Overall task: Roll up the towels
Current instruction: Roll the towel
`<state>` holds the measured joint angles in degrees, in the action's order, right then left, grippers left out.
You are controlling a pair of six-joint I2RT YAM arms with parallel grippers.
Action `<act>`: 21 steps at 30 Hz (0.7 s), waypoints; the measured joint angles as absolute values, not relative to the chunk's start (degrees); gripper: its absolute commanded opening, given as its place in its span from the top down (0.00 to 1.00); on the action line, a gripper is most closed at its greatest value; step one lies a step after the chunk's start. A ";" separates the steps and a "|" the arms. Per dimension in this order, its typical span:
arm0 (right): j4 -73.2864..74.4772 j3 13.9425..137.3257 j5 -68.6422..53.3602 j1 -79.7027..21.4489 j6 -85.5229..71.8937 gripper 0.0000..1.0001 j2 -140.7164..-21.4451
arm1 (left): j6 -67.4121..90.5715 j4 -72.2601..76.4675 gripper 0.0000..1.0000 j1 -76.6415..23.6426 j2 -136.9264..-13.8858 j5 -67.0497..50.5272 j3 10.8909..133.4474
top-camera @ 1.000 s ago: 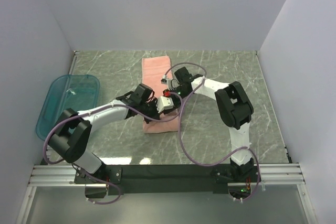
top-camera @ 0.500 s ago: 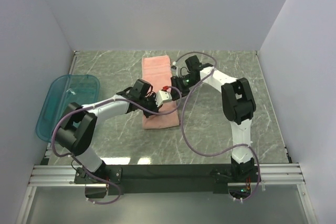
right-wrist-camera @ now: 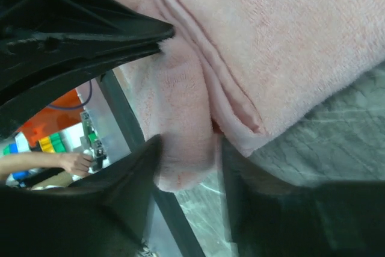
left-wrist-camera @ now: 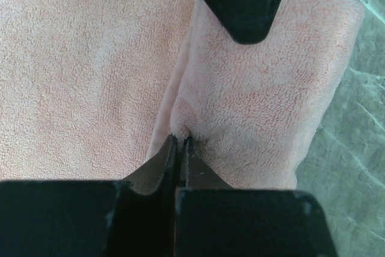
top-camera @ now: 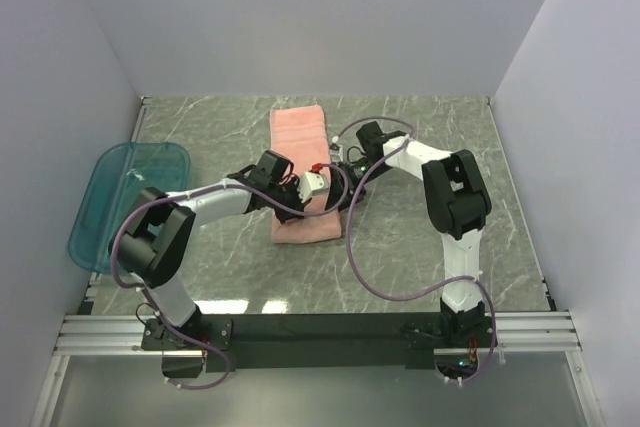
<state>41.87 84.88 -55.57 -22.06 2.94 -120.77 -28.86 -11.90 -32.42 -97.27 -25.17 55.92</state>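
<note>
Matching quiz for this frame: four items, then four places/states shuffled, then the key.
Items
1. towel
2. tray
3. left gripper
4. right gripper

Places/states
A. at the left edge of the table
B. fingers on either side of a thick bundle of cloth
C. lying mid-table, near end bunched up
D. fingertips pinched tight on a thin fold of cloth

Pairs: 1-C, 2-A, 3-D, 4-B

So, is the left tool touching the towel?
Touching. The left wrist view shows the left tool shut, with a fold of the towel pinched between its tips.
</note>
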 measured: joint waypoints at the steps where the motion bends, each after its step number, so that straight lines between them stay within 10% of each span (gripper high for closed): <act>1: 41.78 84.62 -55.42 -22.15 3.05 0.58 -120.88 | -28.86 -11.86 0.92 -32.42 -97.34 -25.15 55.96; 6: 40.12 82.13 -52.99 -22.13 1.98 0.80 -122.08 | -28.84 -11.84 0.82 -32.27 -97.34 -24.62 55.96; 21: 37.26 81.32 -50.41 -23.29 -0.40 0.75 -122.67 | -31.99 -19.68 0.50 -29.17 -83.20 -15.79 48.34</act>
